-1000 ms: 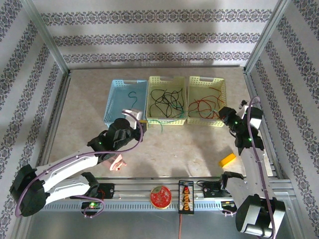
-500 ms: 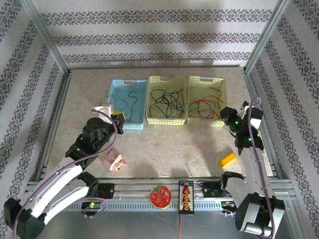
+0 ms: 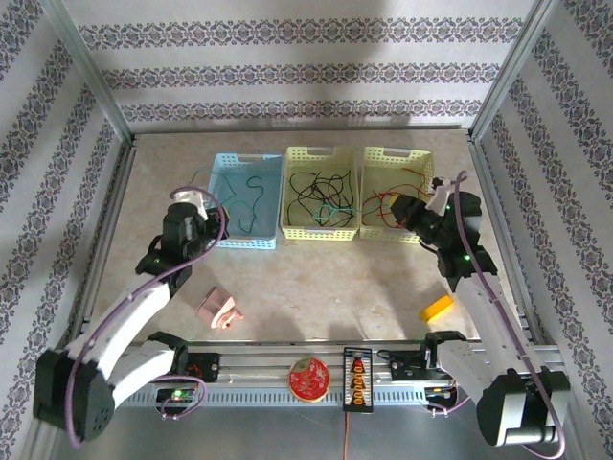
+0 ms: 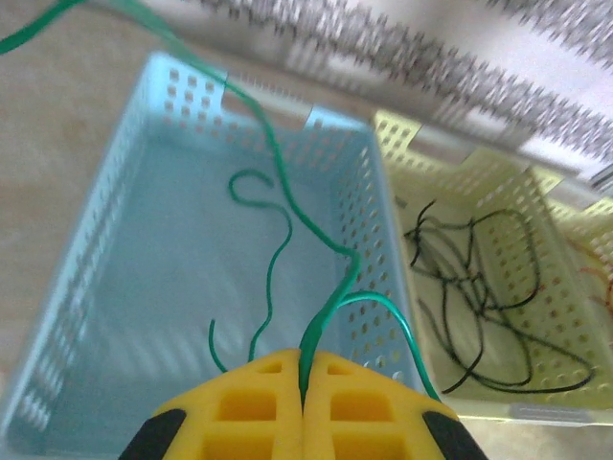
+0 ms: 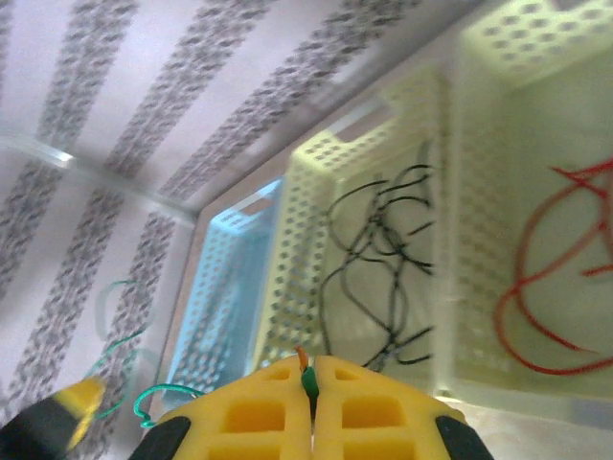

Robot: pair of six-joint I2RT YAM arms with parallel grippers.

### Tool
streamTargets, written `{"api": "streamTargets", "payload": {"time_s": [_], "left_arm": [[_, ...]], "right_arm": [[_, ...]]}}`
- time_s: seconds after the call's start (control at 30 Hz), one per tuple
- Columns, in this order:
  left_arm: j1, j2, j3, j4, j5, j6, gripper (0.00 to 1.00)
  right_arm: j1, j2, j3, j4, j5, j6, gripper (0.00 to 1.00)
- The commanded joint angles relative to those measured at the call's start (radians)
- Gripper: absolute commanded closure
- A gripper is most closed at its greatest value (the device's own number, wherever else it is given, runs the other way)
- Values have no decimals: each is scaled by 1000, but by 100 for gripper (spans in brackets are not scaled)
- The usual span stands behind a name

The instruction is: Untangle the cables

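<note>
My left gripper [image 3: 196, 203] is at the left edge of the blue basket [image 3: 222, 230], shut on a green cable [image 4: 330, 297] that rises from its jaws and arcs over the basket. Another green cable [image 4: 271, 264] lies inside the blue basket [image 4: 96, 240]. My right gripper [image 3: 402, 204] hovers at the left side of the right yellow basket [image 3: 421, 238], shut on a green cable end [image 5: 306, 372] with an orange tip. A green strand [image 3: 330, 209] crosses the middle yellow basket [image 3: 287, 230], over the black cables [image 3: 316, 190]. Red cables [image 5: 541, 287] lie in the right basket.
On the table in front of the baskets lie a pink object [image 3: 220, 309] at the left and a yellow block [image 3: 438, 308] at the right. A red disc [image 3: 308, 377] and a black connector strip [image 3: 356, 379] sit on the near rail.
My left gripper swung from the near right corner of the blue basket to its left, drawing the green cable along. My right gripper moved left and forward over the right basket.
</note>
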Motion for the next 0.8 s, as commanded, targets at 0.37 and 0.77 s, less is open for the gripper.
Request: {"api": "streamTargets", "payload": {"time_s": [0.37, 0.77], "left_arm": [[47, 381, 239, 86, 184, 91, 35], [45, -42, 46, -83, -310, -79, 13]], "right_arm": [[138, 29, 75, -47, 24, -114, 100], [346, 243, 205, 9, 161, -141, 100]]}}
